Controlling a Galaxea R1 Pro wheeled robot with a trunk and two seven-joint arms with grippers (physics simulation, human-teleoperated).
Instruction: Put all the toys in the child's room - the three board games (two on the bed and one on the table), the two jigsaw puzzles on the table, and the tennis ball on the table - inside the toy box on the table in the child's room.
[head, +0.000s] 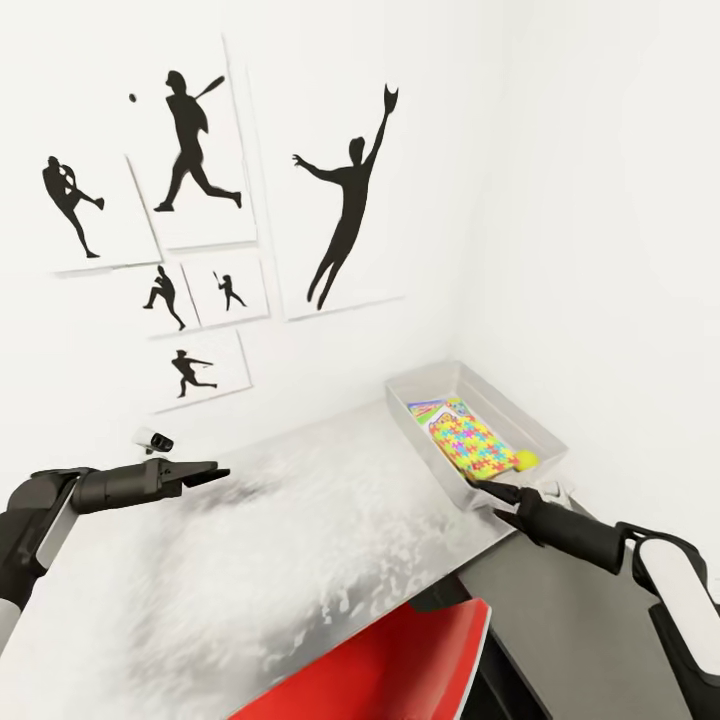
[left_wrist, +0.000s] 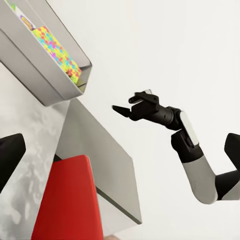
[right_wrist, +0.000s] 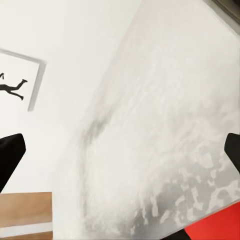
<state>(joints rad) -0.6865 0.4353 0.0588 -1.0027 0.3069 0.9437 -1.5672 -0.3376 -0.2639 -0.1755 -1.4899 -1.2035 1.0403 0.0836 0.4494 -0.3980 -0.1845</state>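
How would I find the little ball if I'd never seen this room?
Look at the long pale table under the black sports pictures, then find the grey toy box at its far right corner by the wall. The ball sits at the box's near right end, beside the jigsaw puzzle. It is small, round and plain yellow-green, while the puzzle is flat and multicoloured.

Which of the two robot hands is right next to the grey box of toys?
The right gripper, almost touching the toy box's near rim. The left gripper hangs over bare table, well away.
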